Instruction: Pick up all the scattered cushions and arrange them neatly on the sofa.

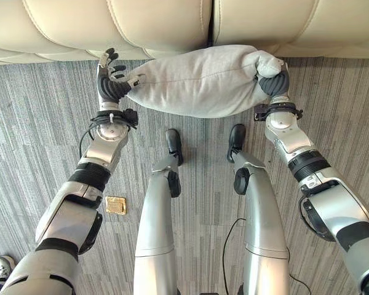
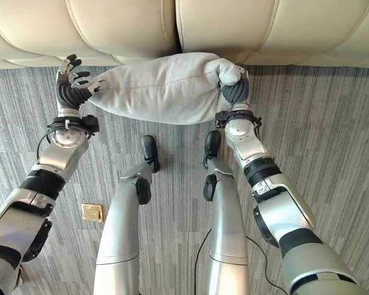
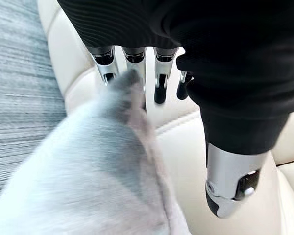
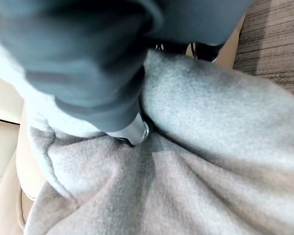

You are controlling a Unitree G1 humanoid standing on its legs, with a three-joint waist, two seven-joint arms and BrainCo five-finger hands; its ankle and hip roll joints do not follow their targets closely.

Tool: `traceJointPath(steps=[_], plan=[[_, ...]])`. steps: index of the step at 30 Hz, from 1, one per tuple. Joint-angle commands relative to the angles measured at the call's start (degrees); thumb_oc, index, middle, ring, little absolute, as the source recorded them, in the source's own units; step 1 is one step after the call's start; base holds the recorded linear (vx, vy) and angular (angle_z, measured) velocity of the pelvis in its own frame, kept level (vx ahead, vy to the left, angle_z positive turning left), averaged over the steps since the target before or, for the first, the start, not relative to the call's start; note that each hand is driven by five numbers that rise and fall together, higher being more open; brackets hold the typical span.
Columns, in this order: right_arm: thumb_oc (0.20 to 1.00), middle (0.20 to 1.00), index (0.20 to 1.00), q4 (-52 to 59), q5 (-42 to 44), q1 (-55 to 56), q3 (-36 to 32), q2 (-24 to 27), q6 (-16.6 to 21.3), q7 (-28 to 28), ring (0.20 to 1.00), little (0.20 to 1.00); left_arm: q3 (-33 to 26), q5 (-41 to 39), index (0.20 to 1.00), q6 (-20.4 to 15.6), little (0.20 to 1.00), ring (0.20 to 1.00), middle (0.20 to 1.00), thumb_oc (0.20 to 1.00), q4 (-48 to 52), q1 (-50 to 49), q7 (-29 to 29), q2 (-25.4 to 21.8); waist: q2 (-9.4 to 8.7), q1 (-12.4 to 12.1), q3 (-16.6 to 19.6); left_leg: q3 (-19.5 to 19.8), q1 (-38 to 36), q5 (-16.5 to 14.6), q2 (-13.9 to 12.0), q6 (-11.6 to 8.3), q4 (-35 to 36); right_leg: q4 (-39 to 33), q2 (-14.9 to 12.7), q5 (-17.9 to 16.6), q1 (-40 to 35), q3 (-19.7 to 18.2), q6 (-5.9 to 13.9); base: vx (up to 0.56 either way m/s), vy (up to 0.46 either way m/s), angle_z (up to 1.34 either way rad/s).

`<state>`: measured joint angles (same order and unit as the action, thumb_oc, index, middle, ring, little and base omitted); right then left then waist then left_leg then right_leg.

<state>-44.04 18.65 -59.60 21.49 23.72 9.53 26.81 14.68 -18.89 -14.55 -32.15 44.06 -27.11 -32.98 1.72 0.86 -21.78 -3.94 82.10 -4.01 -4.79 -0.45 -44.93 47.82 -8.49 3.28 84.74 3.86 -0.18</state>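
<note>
I have a pale grey cushion [image 1: 200, 81] slung between both hands, held above the striped grey carpet [image 1: 43, 110] and right at the front edge of the cream leather sofa [image 1: 160, 24], with its upper side up against the seat cushions just below the seam where two of them meet. My right hand [image 1: 272, 78] has its fingers clenched around the cushion's right end, the fabric bunched into a knob over the dark cover (the right wrist view shows the cloth wrinkled and folded in around the thumb [image 4: 132, 131]). My left hand [image 1: 112, 78] is at the opposite corner: in the left wrist view the tapered tip of the cushion runs up against the fingers [image 3: 133, 61], which look nearly straight, and the thumb [image 3: 230, 188] stands well apart from the cloth, so that hand touches the corner with its fingers released. A small brass floor plate [image 1: 115, 205] sits in the carpet beside my left arm.
</note>
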Motion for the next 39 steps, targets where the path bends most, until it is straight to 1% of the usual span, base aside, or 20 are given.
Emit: traceJointPath(steps=[1,5,7,8,10,12,14,15,16,19,20,23,28,32,33,34,36,37,38,39], plan=[[0.200,0.200,0.200,6.25,-0.38,3.08,-1.27,-0.46,4.88,-0.56,0.200,0.200,-2.72,1.07,1.000,-2.21,1.000,1.000,1.000,1.000,-3.11,-5.26,-1.60,2.01,0.10,-1.53,4.98,2.66,-0.97,-5.78,2.45,-0.54,-0.13,-3.51,1.36,4.30,-2.92,-2.01,5.11,0.00,0.000,0.00],[0.200,0.200,0.200,6.63,-0.33,4.13,-1.33,-0.79,4.64,-1.22,0.200,0.200,-2.81,0.60,1.000,-1.41,1.000,1.000,1.000,1.000,-5.82,-6.32,-1.33,3.48,-0.10,-1.64,5.20,2.70,-1.50,-6.00,2.33,-0.50,0.00,-3.62,1.12,4.57,-3.35,-1.85,5.05,0.00,0.000,0.00],[0.200,0.200,0.200,6.85,0.28,4.64,-1.24,-1.41,4.77,-1.73,0.200,0.200,-0.86,1.75,1.000,-0.12,1.000,1.000,1.000,1.000,-8.28,-5.79,-0.53,4.67,-0.43,-1.52,5.26,2.87,-1.69,-5.95,2.26,-0.45,0.24,-3.67,1.11,4.74,-3.47,-1.75,4.94,0.02,0.000,0.01],[0.200,0.200,0.200,7.15,1.03,4.90,-0.86,-2.43,5.02,-2.12,0.200,0.200,1.20,3.25,1.000,1.26,1.000,1.000,1.000,1.000,-10.31,-4.25,-0.07,5.30,-0.80,-1.01,4.95,2.87,-1.71,-6.02,2.09,-0.50,0.12,-3.56,1.14,4.74,-3.48,-1.66,4.97,0.00,0.000,0.00],[0.200,0.200,0.200,7.06,1.49,4.86,-0.69,-2.94,5.12,-2.35,0.200,0.200,2.33,3.58,1.000,1.79,1.000,1.000,1.000,1.000,-11.94,-3.01,0.38,5.73,-1.01,-0.74,4.82,2.87,-1.56,-6.04,2.05,-0.51,-0.06,-3.39,1.19,4.74,-3.29,-1.62,5.00,0.01,-0.001,-0.02],[0.200,0.200,0.200,6.71,2.70,4.67,-0.16,-3.82,5.56,-2.82,0.200,0.200,4.87,5.47,1.000,2.87,1.000,1.000,1.000,1.000,-14.64,0.21,0.73,5.20,-1.32,-0.11,4.63,3.11,-1.31,-6.08,1.74,-0.56,-0.16,-3.50,1.16,4.59,-3.14,-1.55,5.10,0.00,0.000,0.00],[0.200,0.200,0.200,6.65,3.90,4.35,0.73,-4.69,6.07,-3.33,0.200,0.200,7.61,8.12,1.000,4.03,1.000,1.000,1.000,1.000,-16.24,4.48,1.04,3.70,-1.58,0.66,4.47,3.16,-1.00,-6.18,1.48,-0.62,-0.51,-3.47,1.22,4.45,-2.96,-1.49,5.14,0.01,0.009,-0.03],[0.200,0.200,0.200,6.46,5.05,3.49,1.59,-5.37,6.44,-3.78,0.200,0.200,9.71,8.80,1.000,4.72,1.000,1.000,1.000,1.000,-17.75,9.07,0.95,2.29,-1.97,1.38,4.11,3.28,-0.57,-6.29,1.17,-0.77,-0.82,-3.49,1.46,4.33,-2.65,-1.35,5.19,0.01,0.012,-0.07],[0.200,0.200,0.200,6.41,5.08,3.38,1.53,-5.37,6.46,-3.80,0.200,0.200,9.79,8.76,1.000,4.69,1.000,1.000,1.000,1.000,-17.88,9.25,0.97,2.26,-2.01,1.35,4.04,3.29,-0.54,-6.29,1.16,-0.78,-0.84,-3.48,1.47,4.33,-2.63,-1.35,5.18,0.01,0.002,-0.07],[0.200,0.200,0.200,6.16,6.44,2.44,2.60,-6.23,6.65,-4.08,0.200,0.200,11.85,7.70,1.000,4.90,1.000,1.000,1.000,1.000,-19.56,14.57,1.42,1.08,-2.34,2.43,3.70,3.39,0.11,-6.41,0.60,-1.00,-1.28,-3.62,1.66,4.22,-2.35,-1.10,5.34,0.01,0.002,-0.08],[0.200,0.200,0.200,6.12,6.77,2.18,2.67,-6.44,6.78,-4.14,0.200,0.200,12.12,6.92,0.200,4.54,0.200,0.200,0.200,0.200,-19.68,15.72,1.44,1.16,-2.41,2.68,3.63,3.51,0.29,-6.42,0.47,-1.07,-1.35,-3.59,1.70,4.23,-2.20,-0.94,5.39,0.01,-0.005,-0.11],[0.200,0.200,0.200,5.78,7.39,1.83,2.78,-6.89,6.97,-3.92,0.200,0.200,11.77,4.50,0.200,2.87,0.200,0.200,0.200,0.200,-17.14,16.33,1.28,1.78,-2.37,3.12,3.81,3.65,0.30,-6.42,0.40,-1.18,-1.20,-3.88,1.84,4.20,-2.07,-0.77,5.49,0.02,-0.004,-0.04],[0.200,0.200,0.200,6.08,7.48,3.03,1.75,-7.43,7.82,-3.78,0.200,0.200,8.99,1.22,0.200,0.12,0.200,0.200,0.200,0.200,-10.04,13.60,-0.13,3.80,-2.18,3.13,5.01,3.50,-0.97,-6.30,0.77,-1.30,0.32,-4.96,2.17,4.24,-2.94,-0.77,5.37,0.00,0.002,-0.01],[0.200,0.200,0.200,8.39,6.83,5.38,0.60,-7.79,8.67,-4.10,0.200,0.200,6.50,2.03,0.200,-1.51,0.200,0.200,0.200,0.200,-3.25,9.70,-1.37,6.57,-1.77,2.59,6.18,3.41,-4.20,-5.89,1.07,-1.38,3.06,-6.44,2.16,4.48,-5.88,-0.67,5.27,0.00,0.000,0.00],[0.200,0.200,0.200,8.47,6.81,5.53,0.63,-7.77,8.64,-4.09,0.200,0.200,6.44,2.13,0.200,-1.42,0.200,0.200,0.200,0.200,-3.04,9.48,-1.43,6.61,-1.75,2.60,6.14,3.40,-4.44,-5.83,1.08,-1.38,3.22,-6.57,2.16,4.44,-6.10,-0.66,5.27,0.00,0.000,0.00],[0.200,0.200,0.200,9.11,6.69,6.51,0.41,-8.06,8.87,-4.41,0.200,0.200,5.85,2.63,0.200,-1.81,0.200,0.200,0.200,0.200,-1.24,8.11,-1.53,7.46,-1.64,2.44,6.34,3.36,-5.91,-5.60,1.10,-1.47,4.44,-7.30,2.06,4.41,-7.52,-0.54,5.30,-0.03,-0.010,0.00],[0.200,0.200,0.200,14.51,6.14,12.36,0.16,-9.24,9.41,-6.31,0.200,0.200,3.84,4.08,0.200,-3.15,0.200,0.200,0.200,0.200,6.92,2.33,-1.02,10.32,-1.70,2.01,6.27,3.10,-14.79,-4.77,0.77,-2.09,10.21,-11.41,1.33,3.77,-15.76,0.35,5.61,-0.06,-0.022,0.08],[0.200,0.200,0.200,14.70,6.09,12.63,0.19,-9.24,9.34,-6.29,0.200,0.200,3.81,4.13,0.200,-3.08,0.200,0.200,0.200,0.200,7.11,2.04,-1.03,10.35,-1.69,2.03,6.11,3.10,-15.29,-4.70,0.78,-2.09,10.47,-11.63,1.33,3.71,-16.24,0.38,5.62,-0.05,-0.009,0.14],[0.200,0.200,0.200,16.45,5.86,13.94,0.23,-9.46,9.46,-6.91,0.200,0.200,3.59,4.32,0.200,-3.39,0.200,0.200,0.200,0.200,8.78,0.64,-0.41,10.71,-1.77,1.96,6.31,3.17,-17.37,-4.62,0.76,-2.24,11.75,-12.55,1.28,3.66,-18.12,0.40,5.67,-0.10,0.006,0.08],[0.200,0.200,0.200,18.93,5.59,16.42,0.23,-9.63,9.55,-7.86,0.200,0.200,2.94,4.40,0.200,-3.77,0.200,0.200,0.200,0.200,11.44,-1.89,0.34,10.96,-2.02,1.98,6.13,2.80,-20.01,-2.49,1.12,-2.18,13.91,-14.86,0.89,1.42,-20.58,0.81,5.46,-0.11,-0.002,0.10]])
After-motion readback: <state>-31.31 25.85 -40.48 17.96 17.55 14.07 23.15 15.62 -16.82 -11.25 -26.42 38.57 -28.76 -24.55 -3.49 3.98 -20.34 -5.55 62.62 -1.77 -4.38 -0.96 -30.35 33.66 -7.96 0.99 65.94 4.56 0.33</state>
